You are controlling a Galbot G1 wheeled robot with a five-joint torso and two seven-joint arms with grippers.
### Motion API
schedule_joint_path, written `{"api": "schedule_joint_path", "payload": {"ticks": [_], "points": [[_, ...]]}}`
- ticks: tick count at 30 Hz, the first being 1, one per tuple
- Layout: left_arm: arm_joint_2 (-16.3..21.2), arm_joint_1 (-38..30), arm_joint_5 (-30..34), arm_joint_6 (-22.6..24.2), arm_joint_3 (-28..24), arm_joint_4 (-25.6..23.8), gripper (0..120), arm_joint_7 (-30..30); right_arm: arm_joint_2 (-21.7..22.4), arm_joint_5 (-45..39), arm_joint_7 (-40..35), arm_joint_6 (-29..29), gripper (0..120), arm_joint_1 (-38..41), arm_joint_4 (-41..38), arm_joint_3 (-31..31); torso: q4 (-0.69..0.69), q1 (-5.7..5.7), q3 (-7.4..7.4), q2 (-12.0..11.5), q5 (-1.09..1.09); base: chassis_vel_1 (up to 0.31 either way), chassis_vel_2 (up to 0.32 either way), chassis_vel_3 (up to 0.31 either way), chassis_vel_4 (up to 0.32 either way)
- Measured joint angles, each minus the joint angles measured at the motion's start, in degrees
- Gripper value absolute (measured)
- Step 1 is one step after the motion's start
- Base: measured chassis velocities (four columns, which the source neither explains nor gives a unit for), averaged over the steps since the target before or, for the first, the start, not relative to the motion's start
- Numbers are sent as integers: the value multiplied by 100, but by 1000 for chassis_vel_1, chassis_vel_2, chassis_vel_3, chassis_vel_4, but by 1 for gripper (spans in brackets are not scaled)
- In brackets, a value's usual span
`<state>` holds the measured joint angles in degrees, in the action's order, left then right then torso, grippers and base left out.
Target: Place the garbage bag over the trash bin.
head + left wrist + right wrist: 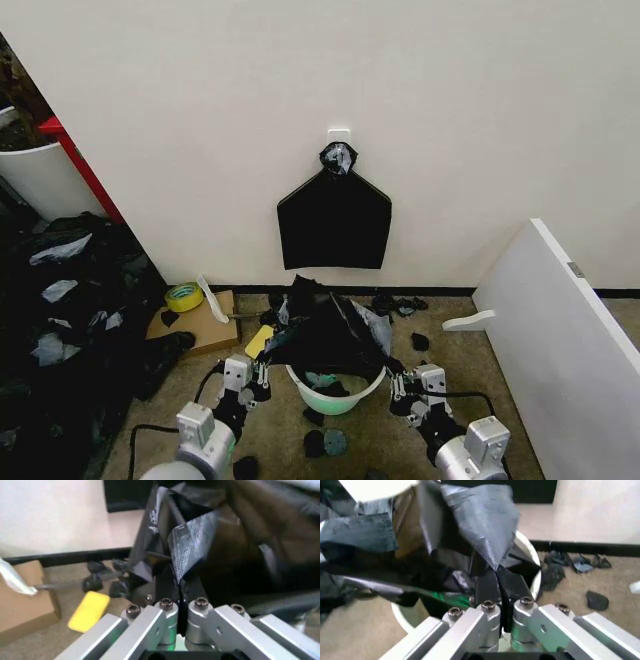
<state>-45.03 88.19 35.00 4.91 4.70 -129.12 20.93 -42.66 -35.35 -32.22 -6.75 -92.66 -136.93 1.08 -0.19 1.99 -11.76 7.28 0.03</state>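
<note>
left gripper (262,377) and right gripper (394,381) each pinch an edge of the garbage bag (325,332), held draped over the trash bin (335,399) mouth.

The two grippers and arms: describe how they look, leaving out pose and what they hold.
Each arm ends in a rounded pale grey wrist housing with a boxy block on top. The left gripper and right gripper are brushed silver metal linkages joined by round bolts, tipped with black fingers. A black cable loops beside each arm. A green glow shows between the linkages.
</note>
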Motion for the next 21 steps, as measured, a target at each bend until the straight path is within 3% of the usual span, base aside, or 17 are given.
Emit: {"api": "schedule_joint_path", "payload": {"ticks": [5,21], "points": [[175,-195,-26,102,-481,59,0,-2,142,-128,-257,-437,0,81,52,-154,0,0,0,0,0,0,0,0,0],[102,-96,-665,397,-829,343,0,330,16,-66,-636,-922,0,233,462,-451,0,0,0,0,1,0,0,0,0]]}}
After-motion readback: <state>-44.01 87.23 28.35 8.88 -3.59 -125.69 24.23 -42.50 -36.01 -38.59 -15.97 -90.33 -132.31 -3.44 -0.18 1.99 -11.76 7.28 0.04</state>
